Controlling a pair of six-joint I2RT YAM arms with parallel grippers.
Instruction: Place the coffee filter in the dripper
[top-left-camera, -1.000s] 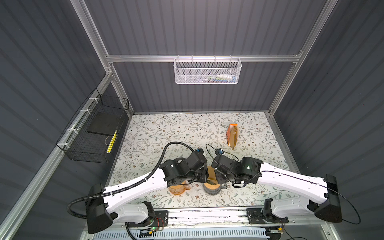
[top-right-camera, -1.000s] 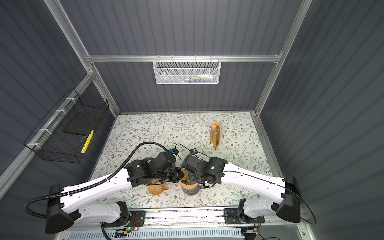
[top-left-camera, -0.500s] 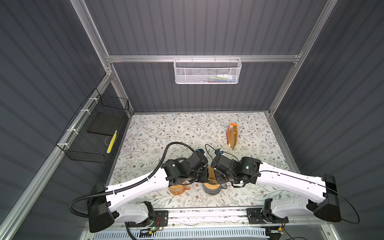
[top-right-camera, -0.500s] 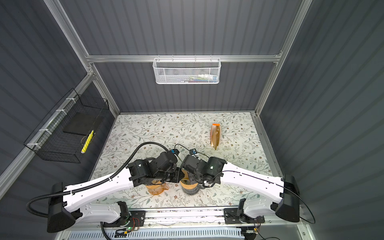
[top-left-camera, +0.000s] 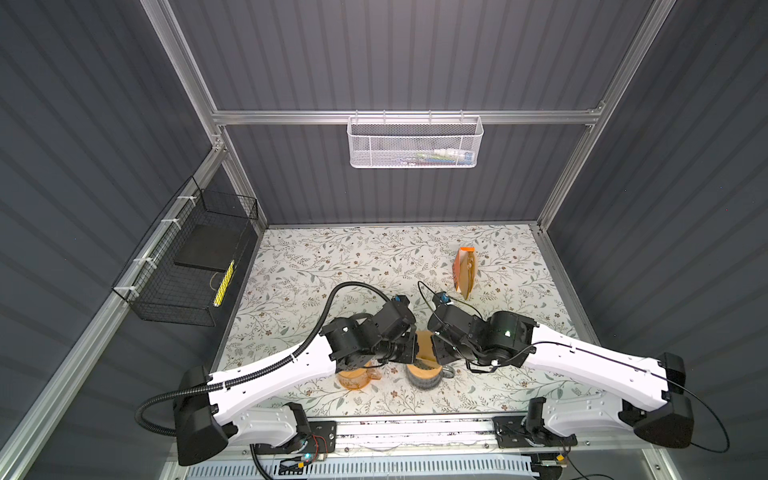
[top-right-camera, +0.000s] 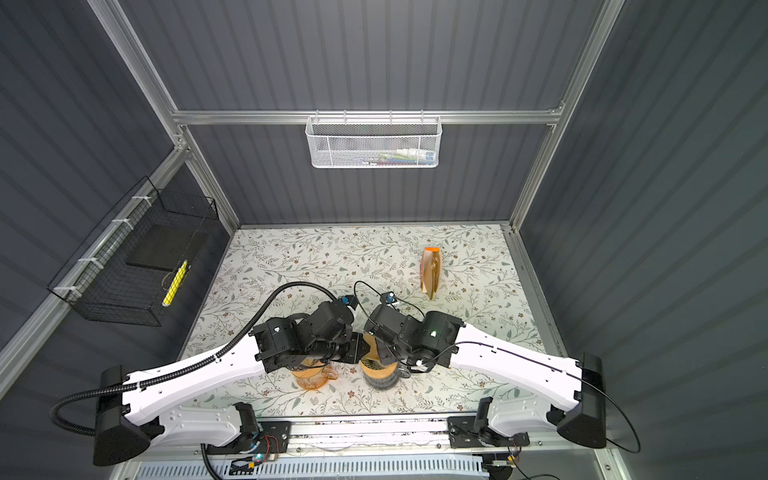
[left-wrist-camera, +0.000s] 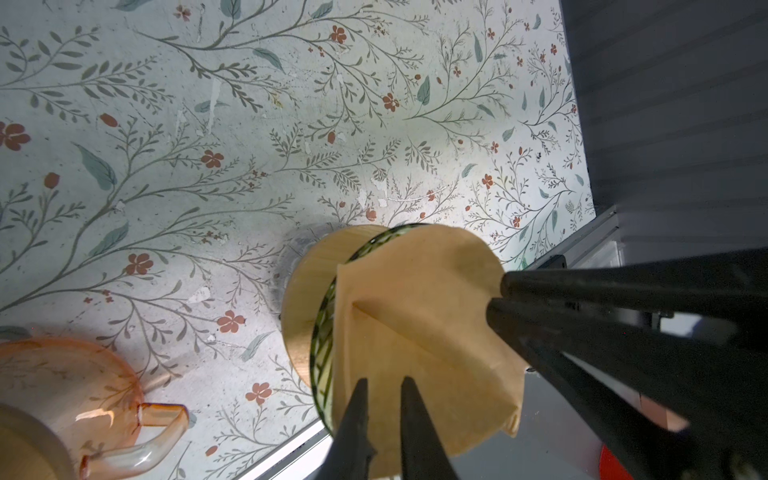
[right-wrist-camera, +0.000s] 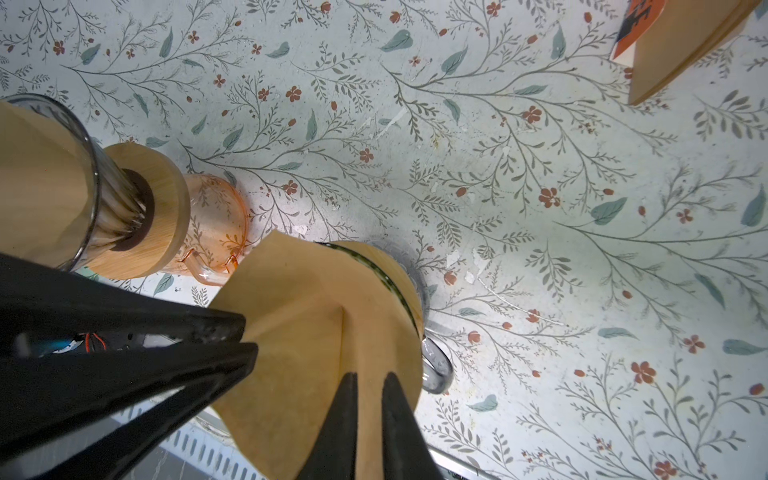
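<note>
Coffee filter (left-wrist-camera: 415, 324): brown paper cone, lower part in mouth of dripper (left-wrist-camera: 321, 349), upper part standing above green glass rim. Dripper sits on grey glass cup (right-wrist-camera: 436, 370), near desk (top-left-camera: 332, 257) front edge, about mid-width. Left gripper (left-wrist-camera: 384, 380) and right gripper (right-wrist-camera: 370, 376) on opposite sides of filter rim, jaws of each narrow, pinching paper. Pink carafe (right-wrist-camera: 216, 224) carrying second dripper (right-wrist-camera: 166, 199) just beside, toward left edge. Orange filter pack (top-left-camera: 465, 272) well apart, toward back right corner.
</note>
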